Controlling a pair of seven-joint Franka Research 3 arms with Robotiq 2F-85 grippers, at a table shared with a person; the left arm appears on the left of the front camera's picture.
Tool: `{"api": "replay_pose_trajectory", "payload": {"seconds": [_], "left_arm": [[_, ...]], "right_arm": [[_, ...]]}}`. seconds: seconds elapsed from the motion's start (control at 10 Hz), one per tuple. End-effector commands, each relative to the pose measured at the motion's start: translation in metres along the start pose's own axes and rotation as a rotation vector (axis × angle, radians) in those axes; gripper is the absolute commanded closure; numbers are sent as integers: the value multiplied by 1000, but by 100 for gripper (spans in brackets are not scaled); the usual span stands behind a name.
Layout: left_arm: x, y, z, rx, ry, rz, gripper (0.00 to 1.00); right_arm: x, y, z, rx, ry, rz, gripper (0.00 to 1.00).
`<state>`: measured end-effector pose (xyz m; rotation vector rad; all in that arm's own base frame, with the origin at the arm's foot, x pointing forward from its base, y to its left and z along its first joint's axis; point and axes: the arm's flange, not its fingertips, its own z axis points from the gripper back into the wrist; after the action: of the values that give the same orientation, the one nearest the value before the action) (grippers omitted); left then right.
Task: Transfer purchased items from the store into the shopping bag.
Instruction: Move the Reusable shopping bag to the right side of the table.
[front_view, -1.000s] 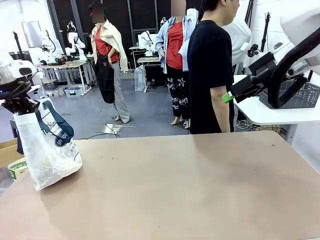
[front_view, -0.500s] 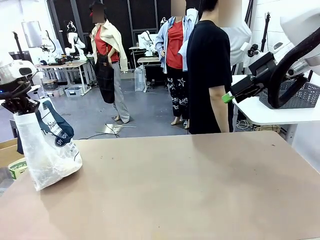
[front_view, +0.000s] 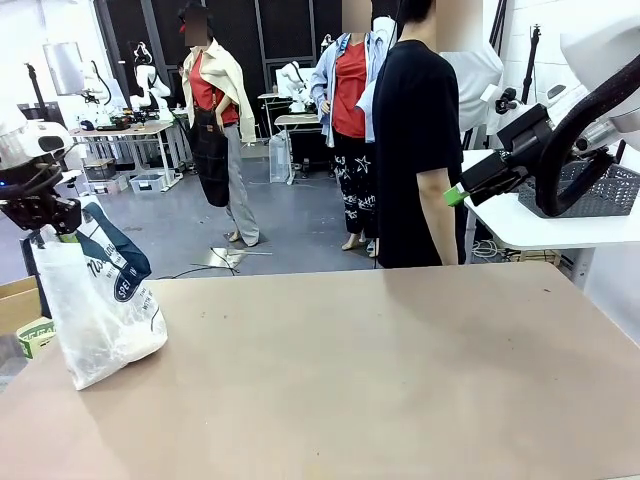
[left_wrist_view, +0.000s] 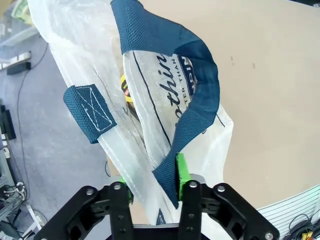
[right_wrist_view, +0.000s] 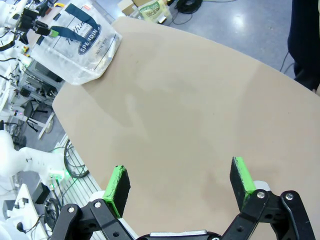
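The clear shopping bag (front_view: 100, 305) with navy straps stands at the table's left edge. My left gripper (front_view: 50, 230) is shut on the bag's top rim. In the left wrist view the plastic (left_wrist_view: 150, 150) is pinched between the green pads (left_wrist_view: 180, 172), and a small yellow and red item (left_wrist_view: 125, 89) shows inside the bag. The brown cardboard pack is out of view. The grey lattice basket (front_view: 605, 190) sits on a white side table at the right. My right gripper (right_wrist_view: 181, 180) hangs open and empty high above the table (right_wrist_view: 190, 115), with the bag (right_wrist_view: 82, 35) far off.
A person in a black shirt (front_view: 420, 150) stands at the far side of the table, beside the white side table (front_view: 540, 225). A cardboard box (front_view: 30, 335) sits low beyond the table's left edge. The brown tabletop (front_view: 380, 370) is bare to the right of the bag.
My left gripper has shifted slightly with the bag's rim, and the bag's top and strap have turned a little. The right arm has not moved.
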<state>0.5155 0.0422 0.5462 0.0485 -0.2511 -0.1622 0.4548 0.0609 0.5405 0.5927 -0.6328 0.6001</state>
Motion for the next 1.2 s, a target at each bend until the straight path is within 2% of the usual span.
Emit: {"api": "replay_pose_trajectory", "payload": {"seconds": [0.0,1.1], "left_arm": [[-1,1,3,-2,1,7,0],[7,-14,55,-9,-74,-9,0]], "right_arm": [[1,0,0,1,4,3,0],[1,0,0,1,4,3,0]]}}
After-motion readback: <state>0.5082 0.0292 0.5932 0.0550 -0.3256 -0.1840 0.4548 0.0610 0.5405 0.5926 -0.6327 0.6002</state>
